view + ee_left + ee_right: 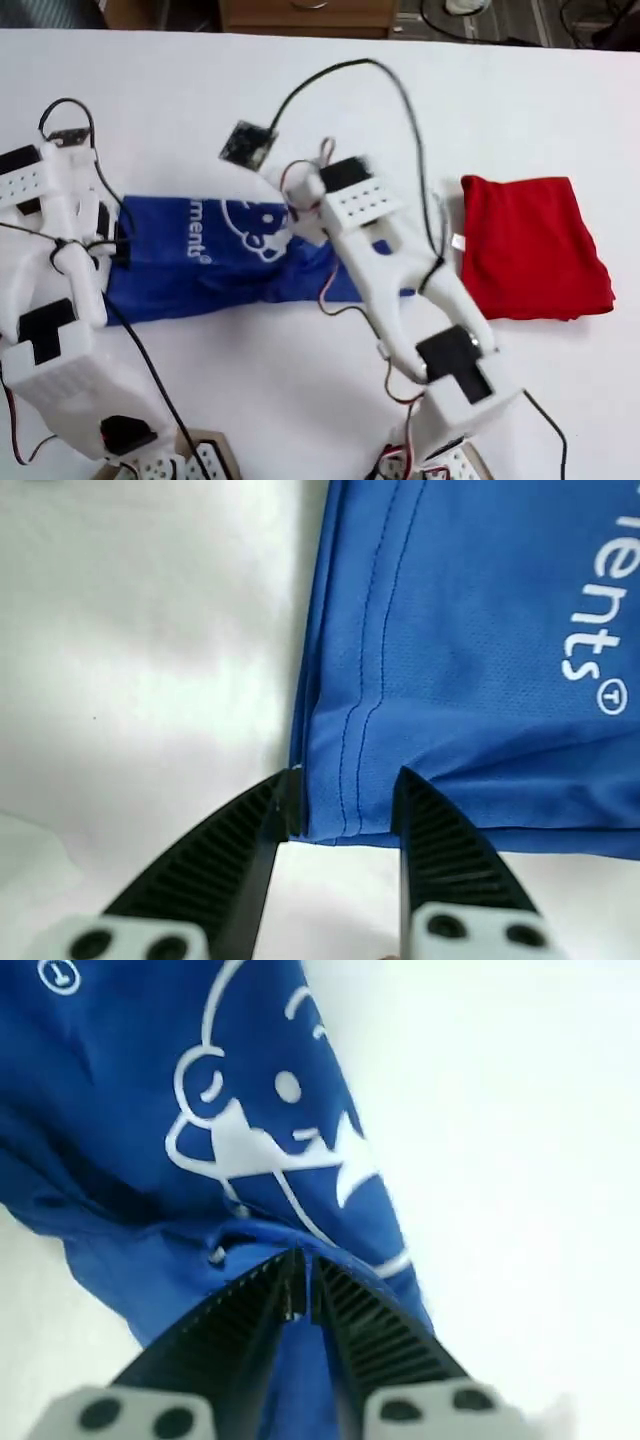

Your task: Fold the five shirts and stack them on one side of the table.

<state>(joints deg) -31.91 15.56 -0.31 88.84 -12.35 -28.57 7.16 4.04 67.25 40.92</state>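
While the right gripper pinches a thin fold of the blue shirt, left gripper stands spread astride its hem corner. Blue shirt lies centre toward 9 o'clock; folded red shirt at 3 o'clock. Risk: uneven grip, so hem slips out and fold skews.

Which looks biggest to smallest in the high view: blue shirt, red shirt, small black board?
1. blue shirt, even though partly covered
2. red shirt, folded
3. small black board, clearly the smallest
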